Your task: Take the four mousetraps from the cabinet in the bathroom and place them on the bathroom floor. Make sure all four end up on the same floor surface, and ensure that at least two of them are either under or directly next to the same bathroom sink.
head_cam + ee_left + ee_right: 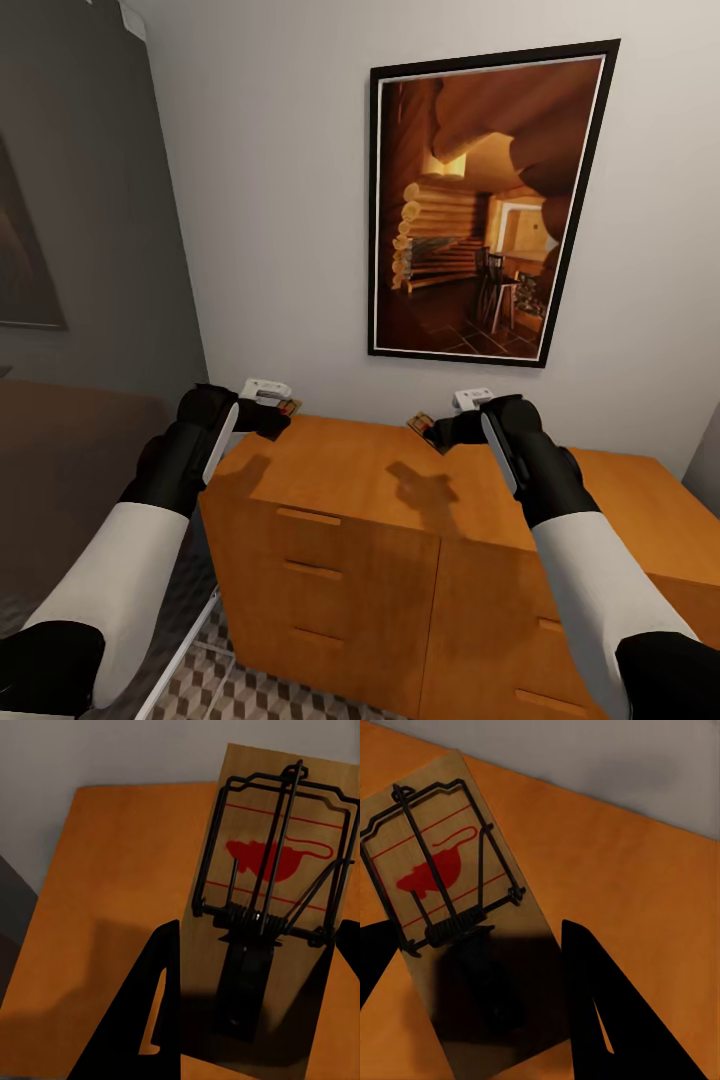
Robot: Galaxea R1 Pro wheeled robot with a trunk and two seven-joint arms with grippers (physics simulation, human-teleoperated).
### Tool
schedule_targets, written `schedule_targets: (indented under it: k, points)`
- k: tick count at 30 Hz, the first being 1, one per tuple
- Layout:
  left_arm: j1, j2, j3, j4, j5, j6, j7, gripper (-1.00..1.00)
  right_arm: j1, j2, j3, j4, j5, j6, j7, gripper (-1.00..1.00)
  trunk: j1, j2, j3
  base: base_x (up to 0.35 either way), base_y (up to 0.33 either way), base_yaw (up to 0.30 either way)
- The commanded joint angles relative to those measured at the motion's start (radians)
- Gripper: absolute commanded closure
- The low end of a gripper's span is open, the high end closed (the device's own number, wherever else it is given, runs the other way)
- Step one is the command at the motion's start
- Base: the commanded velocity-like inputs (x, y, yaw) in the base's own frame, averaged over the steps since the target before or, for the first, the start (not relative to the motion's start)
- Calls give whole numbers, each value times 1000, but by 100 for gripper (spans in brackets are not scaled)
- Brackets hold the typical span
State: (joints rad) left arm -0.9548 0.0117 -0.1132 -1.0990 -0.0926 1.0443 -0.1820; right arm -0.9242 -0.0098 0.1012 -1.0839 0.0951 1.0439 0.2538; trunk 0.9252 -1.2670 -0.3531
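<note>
Mousetraps sit gripped, one in the left tool (283, 408) and one in the right tool (425, 425), lifted above the cabinet (340, 475) for carrying floorward.

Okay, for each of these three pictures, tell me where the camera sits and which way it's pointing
Head view: on the robot's head, looking forward and down at the cabinet against a wall with a framed picture; both arms show, left tool and right tool.
Left wrist view: by the left tool, looking along its dark fingers at a mousetrap between them.
Right wrist view: by the right tool, facing another mousetrap.
Shared: all three show the cabinet top and pale wall.
</note>
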Motion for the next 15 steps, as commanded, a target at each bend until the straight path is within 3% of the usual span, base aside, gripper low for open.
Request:
schedule_targets:
  k: [1, 9, 15]
  points:
    - [-1, 1, -2, -1, -10, 3, -8, 100, -1, -1, 2, -1, 9, 3, 10, 100, 0, -1, -1, 0, 0, 0]
    - [-1, 1, -2, -1, -10, 3, -8, 100, -1, 1, 4, -2, 20, 3, 3, 100, 0, -1, -1, -17, 0, 0]
    - [-1, 1, -2, -2, -8, 3, -9, 100, -1, 1, 5, -3, 21, 3, 1, 100, 0, -1, -1, -256, 0, 0]
